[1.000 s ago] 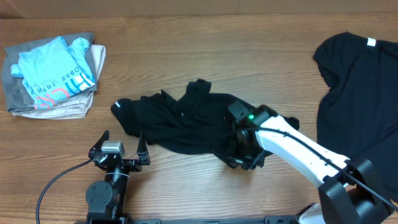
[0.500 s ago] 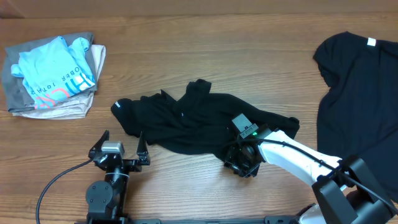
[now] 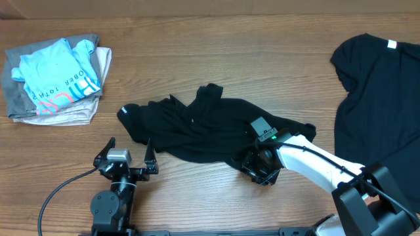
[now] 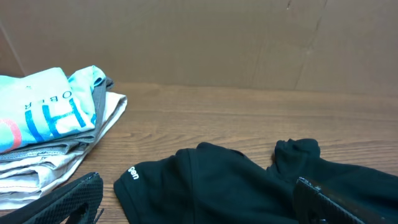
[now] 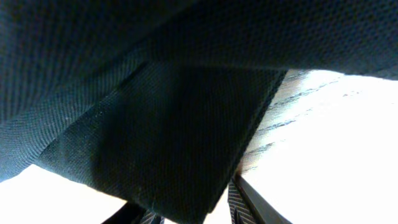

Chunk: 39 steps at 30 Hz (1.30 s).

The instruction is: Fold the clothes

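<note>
A crumpled black garment (image 3: 197, 131) lies in the middle of the table. It also shows in the left wrist view (image 4: 249, 186), with white lettering on a sleeve. My right gripper (image 3: 261, 172) is at the garment's lower right edge. In the right wrist view its fingers (image 5: 193, 211) are partly open at a hem of the black fabric (image 5: 155, 93), just above the table. My left gripper (image 3: 126, 154) is open and empty near the front edge, just below the garment's left sleeve; its fingers frame the left wrist view (image 4: 199, 205).
A folded pile of clothes (image 3: 56, 78) with a light blue printed shirt on top sits at the far left, also in the left wrist view (image 4: 43, 124). A second black shirt (image 3: 380, 98) lies spread at the right edge. A cardboard wall (image 4: 217, 37) stands behind.
My right gripper has moved down toward the table at the garment's lower right edge. The fabric at that corner has shifted a little. The left arm has not moved.
</note>
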Motion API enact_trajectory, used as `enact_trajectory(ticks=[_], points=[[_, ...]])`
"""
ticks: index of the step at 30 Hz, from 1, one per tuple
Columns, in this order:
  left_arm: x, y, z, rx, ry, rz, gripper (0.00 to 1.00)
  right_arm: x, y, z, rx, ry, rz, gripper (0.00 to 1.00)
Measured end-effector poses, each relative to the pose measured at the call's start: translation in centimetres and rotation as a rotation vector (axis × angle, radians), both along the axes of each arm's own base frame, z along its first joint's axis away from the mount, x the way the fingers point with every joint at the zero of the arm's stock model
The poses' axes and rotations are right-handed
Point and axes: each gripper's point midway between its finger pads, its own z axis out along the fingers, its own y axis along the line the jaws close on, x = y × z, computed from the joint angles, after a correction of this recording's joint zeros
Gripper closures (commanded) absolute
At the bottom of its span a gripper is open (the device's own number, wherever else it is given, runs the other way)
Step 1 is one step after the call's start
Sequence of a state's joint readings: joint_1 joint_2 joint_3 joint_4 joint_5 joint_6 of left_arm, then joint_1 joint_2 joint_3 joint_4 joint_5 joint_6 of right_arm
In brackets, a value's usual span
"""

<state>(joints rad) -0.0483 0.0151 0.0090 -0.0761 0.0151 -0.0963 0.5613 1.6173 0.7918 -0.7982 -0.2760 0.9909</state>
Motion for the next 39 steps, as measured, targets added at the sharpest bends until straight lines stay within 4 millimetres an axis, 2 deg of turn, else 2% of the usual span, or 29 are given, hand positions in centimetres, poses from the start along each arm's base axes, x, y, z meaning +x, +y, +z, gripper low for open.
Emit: enact_trajectory(ticks=[3, 7, 11, 18, 28, 39], points=[[0.0, 0.0, 0.0, 0.0, 0.0, 0.0, 0.0, 0.1, 0.0, 0.0, -0.002, -0.004, 0.0, 0.64], [0.0, 0.0, 0.0, 0.0, 0.0, 0.0, 0.0, 0.1, -0.1, 0.0, -0.007, -0.009, 0.008, 0.7], [0.0, 0.0, 0.0, 0.0, 0.0, 0.0, 0.0, 0.3, -0.6, 0.1, -0.026, -0.035, 0.018, 0.68], [0.0, 0.0, 0.0, 0.0, 0.0, 0.0, 0.0, 1.3, -1.9, 2.4, -0.06, -0.154, 0.014, 0.64], [0.0, 0.0, 0.0, 0.0, 0.0, 0.0, 0.0, 1.2, -2.0, 1.4, -0.056, -0.17, 0.009, 0.64], [0.0, 0.0, 0.0, 0.0, 0.0, 0.0, 0.0, 2.0, -0.8, 1.1, 0.016, -0.211, 0.003, 0.64]])
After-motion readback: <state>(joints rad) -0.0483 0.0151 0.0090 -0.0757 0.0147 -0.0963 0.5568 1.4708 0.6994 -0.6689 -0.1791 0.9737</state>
